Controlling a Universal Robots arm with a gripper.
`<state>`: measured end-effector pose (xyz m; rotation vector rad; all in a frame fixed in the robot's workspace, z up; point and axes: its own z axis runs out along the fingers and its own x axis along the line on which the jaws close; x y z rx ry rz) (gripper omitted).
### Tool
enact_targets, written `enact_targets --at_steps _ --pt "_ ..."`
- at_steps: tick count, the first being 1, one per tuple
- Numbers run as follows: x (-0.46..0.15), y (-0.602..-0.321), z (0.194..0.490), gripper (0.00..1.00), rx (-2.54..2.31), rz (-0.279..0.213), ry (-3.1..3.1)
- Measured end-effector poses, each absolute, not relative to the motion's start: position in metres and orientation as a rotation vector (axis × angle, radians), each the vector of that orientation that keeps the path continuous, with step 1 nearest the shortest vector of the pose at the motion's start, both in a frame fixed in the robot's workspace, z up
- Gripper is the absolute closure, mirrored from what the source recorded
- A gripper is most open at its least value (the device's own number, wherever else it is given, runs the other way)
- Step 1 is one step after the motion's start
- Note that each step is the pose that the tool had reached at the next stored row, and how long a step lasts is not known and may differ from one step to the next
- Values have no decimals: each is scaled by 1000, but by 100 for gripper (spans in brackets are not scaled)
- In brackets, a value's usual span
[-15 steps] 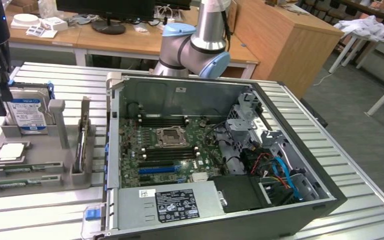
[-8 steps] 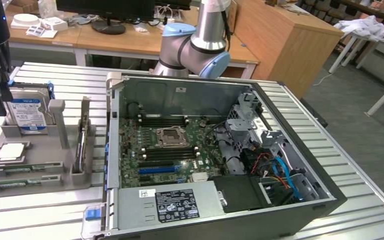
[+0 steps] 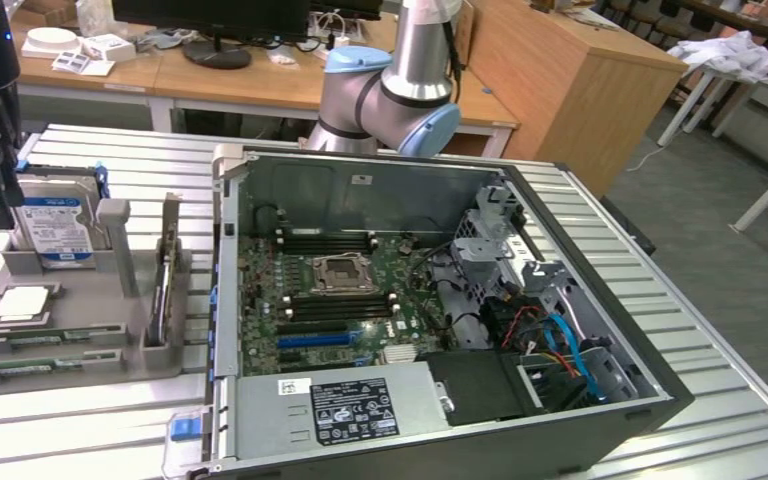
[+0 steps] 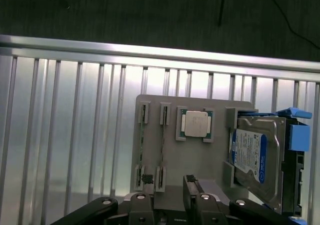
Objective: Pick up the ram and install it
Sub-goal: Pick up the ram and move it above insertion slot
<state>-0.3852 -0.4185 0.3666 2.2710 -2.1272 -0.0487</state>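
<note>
Ram (image 4: 163,145): thin stick, set on edge in a slot of the grey holder (image 4: 200,160). A second stick (image 4: 142,145) sits in the slot just beside it.
My gripper (image 4: 168,181): fingers spread, holding nothing, near the sticks' ends.
Same holder: processor (image 4: 195,123), hard drive (image 4: 250,152).
Slatted table (image 4: 65,135) carries the holder and the open computer case (image 3: 491,300) beside it.

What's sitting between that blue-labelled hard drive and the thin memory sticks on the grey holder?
A square silver processor chip in its own recess, between the hard drive and the ram, seen in the wrist view.
</note>
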Motion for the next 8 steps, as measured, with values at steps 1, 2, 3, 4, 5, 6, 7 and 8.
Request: enact_targets --at_steps 1,2,3,4,5,6,7,8 --pt "-385 -418 367 64 2271 -49 -2127" --pt "-385 -418 367 64 2271 -49 -2127" --pt "-385 -418 366 64 2271 -49 -2127" --pt "-385 -419 365 64 2273 -48 -2128" --pt "-385 -418 364 64 2272 -48 -2128" --pt "-385 -419 363 64 2272 -48 -2128" --pt "-385 -419 361 64 2272 -48 -2128" --pt "-385 -419 360 64 2272 -48 -2128"
